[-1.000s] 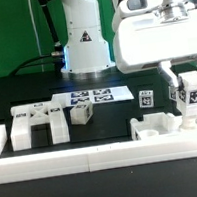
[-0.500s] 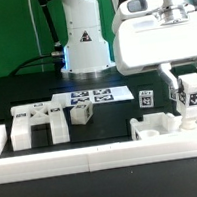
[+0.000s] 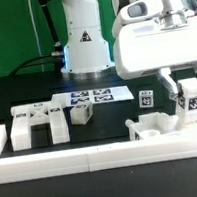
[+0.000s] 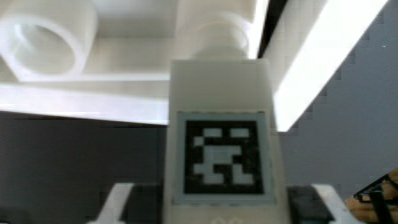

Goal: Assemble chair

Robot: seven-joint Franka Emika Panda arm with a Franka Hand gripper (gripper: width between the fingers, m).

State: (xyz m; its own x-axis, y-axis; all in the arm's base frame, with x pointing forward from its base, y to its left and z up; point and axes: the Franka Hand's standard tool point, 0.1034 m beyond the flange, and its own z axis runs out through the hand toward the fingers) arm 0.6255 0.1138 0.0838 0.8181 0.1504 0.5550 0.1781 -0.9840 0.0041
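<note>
My gripper (image 3: 189, 87) is shut on a white chair post (image 3: 191, 100) with a square tag and holds it upright at the exterior view's right. The post's lower end is just above or touching a white slab (image 3: 154, 127) with round holes that lies against the border rail. In the wrist view the tagged post (image 4: 222, 110) fills the middle between my fingers (image 4: 128, 205), and its narrow tip points at the slab (image 4: 71, 50) with its round socket. Whether the tip is in a hole is hidden.
A blocky white chair piece (image 3: 37, 123) lies at the exterior view's left, with a small cube (image 3: 81, 113) beside it and a short tagged post (image 3: 145, 97) further right. The marker board (image 3: 91, 95) lies behind them. The white border rail (image 3: 94, 159) runs along the front.
My gripper has moved slightly down with the post, closer to the slab.
</note>
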